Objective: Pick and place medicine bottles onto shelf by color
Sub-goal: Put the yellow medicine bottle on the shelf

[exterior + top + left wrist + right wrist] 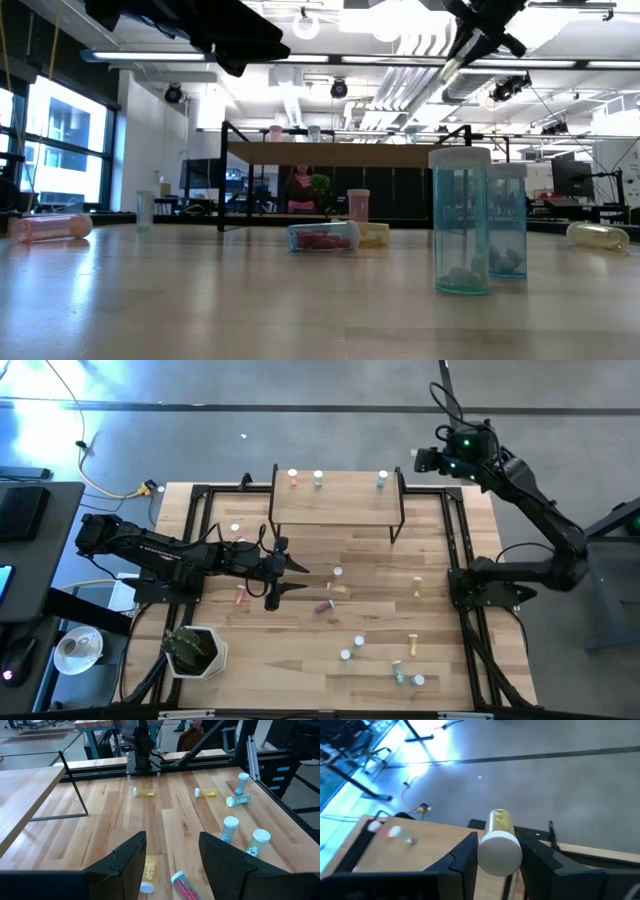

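Observation:
The shelf (335, 500) stands at the table's far middle, with three medicine bottles (318, 478) upright on its back edge. Several more bottles lie or stand on the tabletop, among them a yellow one (149, 871) and a red one (183, 885) lying side by side. My left gripper (292, 577) hovers open well above and short of those two, holding nothing. My right gripper (422, 460) is raised high beyond the table's far right corner, to the right of the shelf, shut on a yellow bottle (499, 842). My right gripper pinches the yellow bottle between its two fingers, which sit on either side of its white cap (500, 854). The bottle lies along the fingers, cap toward the wrist, and its yellow body (500, 820) sticks out ahead. It is lifted clear, and the fingers slant downward.
A white pot with a plant (195, 652) stands at the near left corner. Blue-grey bottles (462, 220) stand upright near the front edge. A black metal frame (455, 575) borders the table. Bare planks lie between the shelf and the scattered bottles.

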`<state>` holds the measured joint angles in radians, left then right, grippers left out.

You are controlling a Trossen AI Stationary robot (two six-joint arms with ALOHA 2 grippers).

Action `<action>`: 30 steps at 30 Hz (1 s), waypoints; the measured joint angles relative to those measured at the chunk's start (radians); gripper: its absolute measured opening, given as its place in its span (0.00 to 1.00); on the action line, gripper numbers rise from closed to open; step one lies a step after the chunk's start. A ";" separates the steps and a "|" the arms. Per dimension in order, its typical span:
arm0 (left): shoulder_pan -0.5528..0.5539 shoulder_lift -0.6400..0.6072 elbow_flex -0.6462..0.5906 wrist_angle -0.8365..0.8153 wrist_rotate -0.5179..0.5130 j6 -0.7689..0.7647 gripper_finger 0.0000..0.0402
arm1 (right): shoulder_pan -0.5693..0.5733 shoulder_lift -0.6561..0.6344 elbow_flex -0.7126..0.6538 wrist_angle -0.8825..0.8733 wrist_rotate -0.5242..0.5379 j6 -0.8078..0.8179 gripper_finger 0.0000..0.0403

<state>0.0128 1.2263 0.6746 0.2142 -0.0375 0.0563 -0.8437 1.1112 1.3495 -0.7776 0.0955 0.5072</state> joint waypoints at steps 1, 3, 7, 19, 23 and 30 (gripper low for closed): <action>0.000 0.000 0.000 0.000 0.000 0.000 0.43 | 0.011 0.006 0.000 0.015 -0.009 0.000 0.27; 0.000 0.000 0.000 0.000 0.000 0.000 0.43 | 0.038 0.021 0.000 0.041 -0.021 0.000 0.27; 0.000 0.000 0.000 0.000 0.000 0.000 0.43 | 0.098 0.049 0.000 0.112 -0.022 -0.010 0.27; 0.000 0.000 0.000 0.000 0.000 0.000 0.43 | 0.135 0.142 0.000 0.223 -0.052 -0.028 0.27; 0.000 0.000 0.000 0.000 0.000 0.000 0.43 | 0.165 0.171 0.000 0.302 -0.068 -0.043 0.27; 0.000 0.000 0.000 0.000 0.000 0.000 0.44 | 0.164 0.291 0.190 0.216 -0.070 -0.123 0.27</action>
<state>0.0128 1.2266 0.6746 0.2146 -0.0375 0.0563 -0.6800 1.4020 1.5399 -0.5617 0.0254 0.3844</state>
